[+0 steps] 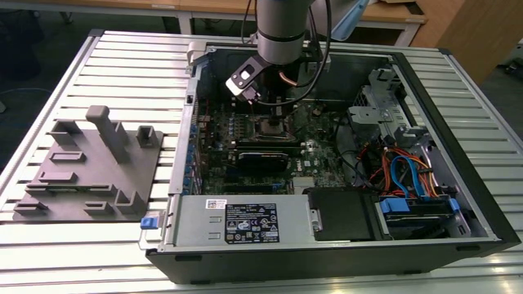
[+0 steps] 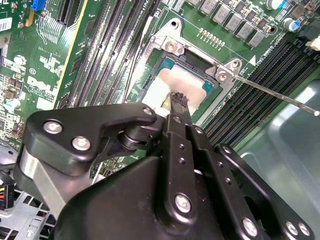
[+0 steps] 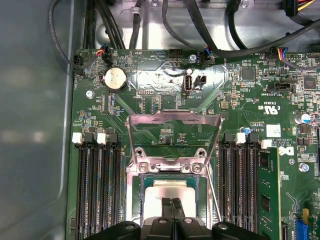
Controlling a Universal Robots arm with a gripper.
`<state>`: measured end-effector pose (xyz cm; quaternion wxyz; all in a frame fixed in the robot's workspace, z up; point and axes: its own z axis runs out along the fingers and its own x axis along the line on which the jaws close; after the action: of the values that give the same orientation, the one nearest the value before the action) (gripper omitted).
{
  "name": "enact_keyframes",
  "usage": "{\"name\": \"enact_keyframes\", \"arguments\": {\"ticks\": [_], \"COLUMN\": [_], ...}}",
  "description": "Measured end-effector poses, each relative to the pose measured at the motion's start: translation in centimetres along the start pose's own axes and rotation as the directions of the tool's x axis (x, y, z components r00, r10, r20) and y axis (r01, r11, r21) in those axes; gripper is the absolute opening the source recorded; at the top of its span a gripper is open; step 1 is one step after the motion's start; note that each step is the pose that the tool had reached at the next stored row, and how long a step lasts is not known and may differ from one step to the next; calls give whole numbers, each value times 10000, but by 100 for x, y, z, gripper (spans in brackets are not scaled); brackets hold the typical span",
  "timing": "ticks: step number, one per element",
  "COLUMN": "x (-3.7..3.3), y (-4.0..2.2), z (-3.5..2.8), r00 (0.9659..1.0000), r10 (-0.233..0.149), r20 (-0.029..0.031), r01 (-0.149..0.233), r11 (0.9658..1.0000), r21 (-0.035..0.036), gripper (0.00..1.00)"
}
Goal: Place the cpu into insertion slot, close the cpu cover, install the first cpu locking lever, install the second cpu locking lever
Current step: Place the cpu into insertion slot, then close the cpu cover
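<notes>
One gripper (image 3: pixel 172 201) (fingers (image 3: pixel 167 209) together), seemingly on cpu (image 3: pixel 156 194)

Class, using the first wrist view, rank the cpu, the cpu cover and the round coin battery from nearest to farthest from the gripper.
1. cpu, right beneath the tips of the gripper.
2. cpu cover, standing open just beyond the cpu.
3. coin battery, farthest, past the cover near the edge of the circuit board.
</notes>
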<state>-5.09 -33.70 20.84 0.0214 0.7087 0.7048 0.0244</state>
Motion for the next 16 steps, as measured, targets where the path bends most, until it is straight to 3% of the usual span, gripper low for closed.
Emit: {"name": "enact_keyframes", "arguments": {"ticks": [12,16], "x": [0,0], "y": [1,2], "z": [0,-10], "r00": [10000,10000], "r10": [0,3], "r20": [-6,-47], "r01": [0,-3], "r11": [10000,10000], "r21": [29,96], "gripper": [10,10]}}
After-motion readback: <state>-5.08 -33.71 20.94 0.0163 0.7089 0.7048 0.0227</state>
